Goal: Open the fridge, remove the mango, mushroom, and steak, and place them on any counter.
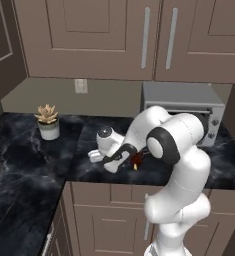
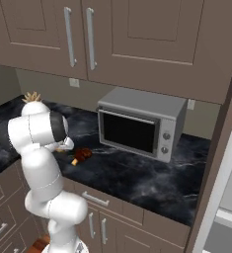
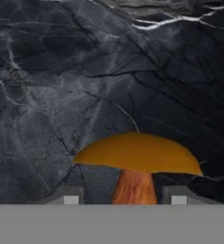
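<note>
In the hand view we see our gripper (image 3: 125, 200) spread partway, its two tips standing apart on either side of the mushroom (image 3: 138, 162), whose stem rises between them; we cannot tell whether either tip touches it. The mushroom has a broad orange cap and a paler orange stem, low over the black veined counter (image 3: 61, 86). To its right stands the grey microwave (image 2: 137, 126).
</note>
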You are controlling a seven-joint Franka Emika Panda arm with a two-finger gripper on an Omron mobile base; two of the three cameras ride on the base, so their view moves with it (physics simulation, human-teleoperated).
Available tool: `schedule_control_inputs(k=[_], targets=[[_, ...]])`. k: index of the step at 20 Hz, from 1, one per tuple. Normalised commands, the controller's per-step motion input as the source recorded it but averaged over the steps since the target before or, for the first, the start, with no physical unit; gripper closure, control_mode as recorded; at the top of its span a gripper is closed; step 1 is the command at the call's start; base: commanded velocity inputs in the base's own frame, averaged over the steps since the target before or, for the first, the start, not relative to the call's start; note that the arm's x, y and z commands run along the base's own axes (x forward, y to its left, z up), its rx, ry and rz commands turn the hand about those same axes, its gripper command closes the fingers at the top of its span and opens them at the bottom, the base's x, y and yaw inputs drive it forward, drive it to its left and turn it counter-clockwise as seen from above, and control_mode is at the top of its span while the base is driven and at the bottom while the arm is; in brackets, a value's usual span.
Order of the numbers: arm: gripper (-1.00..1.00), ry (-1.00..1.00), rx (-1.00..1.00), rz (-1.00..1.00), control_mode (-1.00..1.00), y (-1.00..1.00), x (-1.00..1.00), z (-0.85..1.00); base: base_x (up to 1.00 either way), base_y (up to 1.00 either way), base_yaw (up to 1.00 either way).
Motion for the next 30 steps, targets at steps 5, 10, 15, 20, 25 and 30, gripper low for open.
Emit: schedule_control_inputs(k=[5, 10, 15, 20, 25, 30], targets=[[-1.00, 0.06, 0.00, -0.09, -1.00, 0.00, -0.85, 0.01, 0.00, 0.00, 0.00], [-1.00, 0.06, 0.00, -0.08, -1.00, 0.00, -0.90, 0.41, 0.00, 0.00, 0.00], [-1.00, -0.09, 0.00, 0.00, -1.00, -0.02, -0.96, 1.00, 0.00, 0.00, 0.00], [-1.00, -0.02, 0.00, 0.00, -1.00, -0.15, -0.84, 1.00, 0.00, 0.00, 0.00], [-1.00, 0.06, 0.02, 0.00, -1.00, -0.38, -0.69, 1.00, 0.00, 0.00, 0.00], [-1.00, 0.14, 0.02, 0.00, -1.00, -0.34, -0.55, 1.00, 0.00, 0.00, 0.00]])
